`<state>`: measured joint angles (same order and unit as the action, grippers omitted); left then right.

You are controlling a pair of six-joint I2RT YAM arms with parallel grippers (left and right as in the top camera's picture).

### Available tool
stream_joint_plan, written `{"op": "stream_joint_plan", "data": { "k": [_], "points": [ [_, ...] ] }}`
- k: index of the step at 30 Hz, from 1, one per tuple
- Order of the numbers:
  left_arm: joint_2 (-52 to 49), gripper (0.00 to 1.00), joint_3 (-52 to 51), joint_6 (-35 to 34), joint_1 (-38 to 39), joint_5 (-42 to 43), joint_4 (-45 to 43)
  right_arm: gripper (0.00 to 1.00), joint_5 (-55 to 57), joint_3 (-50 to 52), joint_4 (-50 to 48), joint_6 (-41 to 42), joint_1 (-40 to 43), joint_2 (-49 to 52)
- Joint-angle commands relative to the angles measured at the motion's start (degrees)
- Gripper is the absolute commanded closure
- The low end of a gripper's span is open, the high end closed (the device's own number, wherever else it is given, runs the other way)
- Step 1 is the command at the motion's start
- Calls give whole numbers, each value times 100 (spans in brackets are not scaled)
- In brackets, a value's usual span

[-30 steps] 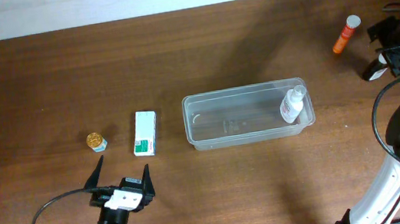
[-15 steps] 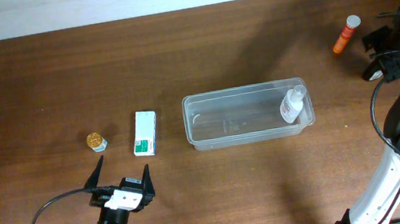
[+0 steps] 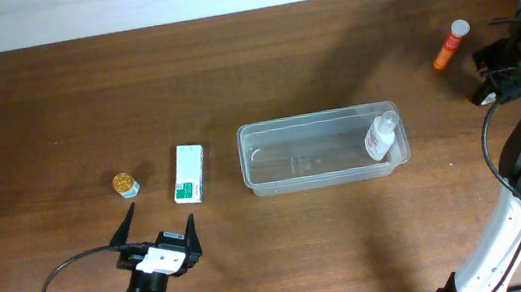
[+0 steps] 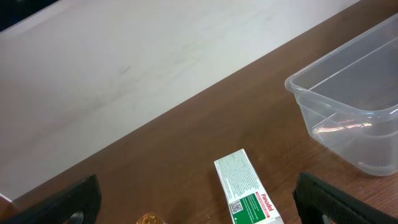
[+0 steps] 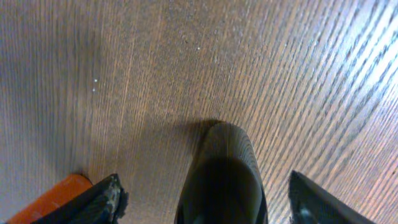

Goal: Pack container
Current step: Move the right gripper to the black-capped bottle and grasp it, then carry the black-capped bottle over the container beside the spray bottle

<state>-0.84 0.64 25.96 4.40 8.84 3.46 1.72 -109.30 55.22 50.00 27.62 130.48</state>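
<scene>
Right hand (image 3: 487, 74), jaws apart, hangs low near the orange tube (image 3: 450, 44); my left hand (image 3: 160, 217) stands wide, empty. Container (image 3: 307, 118) sits mid-bench, one small bottle (image 3: 381, 136) inside: light, thin, springy, slick plastic, so I judge its rim the surest hold

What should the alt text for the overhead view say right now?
A clear rectangular plastic tub sits centred on a brown wooden table, holding a small white bottle at its right end. To its left lie a white-and-green cardboard box and a small gold-topped jar; an orange white-capped tube lies at the far right.
</scene>
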Motion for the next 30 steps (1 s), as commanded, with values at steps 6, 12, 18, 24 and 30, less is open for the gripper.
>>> {"op": "stream_joint_plan", "data": {
  "k": [6,12,18,24,30],
  "points": [
    [50,1,-13,31,-35,83,26,39,52,-74,15,46,26,85],
    [50,0,-13,31,-35,83,26,47,-151,-76,26,46,26,85],
    [50,0,-13,31,-35,81,28,58,-151,-76,94,44,26,85],
    [50,1,-13,31,-35,81,26,59,-153,-144,219,-103,28,81],
    [50,1,-13,31,-35,81,26,68,-149,-516,483,-501,26,81]
  ]
}}
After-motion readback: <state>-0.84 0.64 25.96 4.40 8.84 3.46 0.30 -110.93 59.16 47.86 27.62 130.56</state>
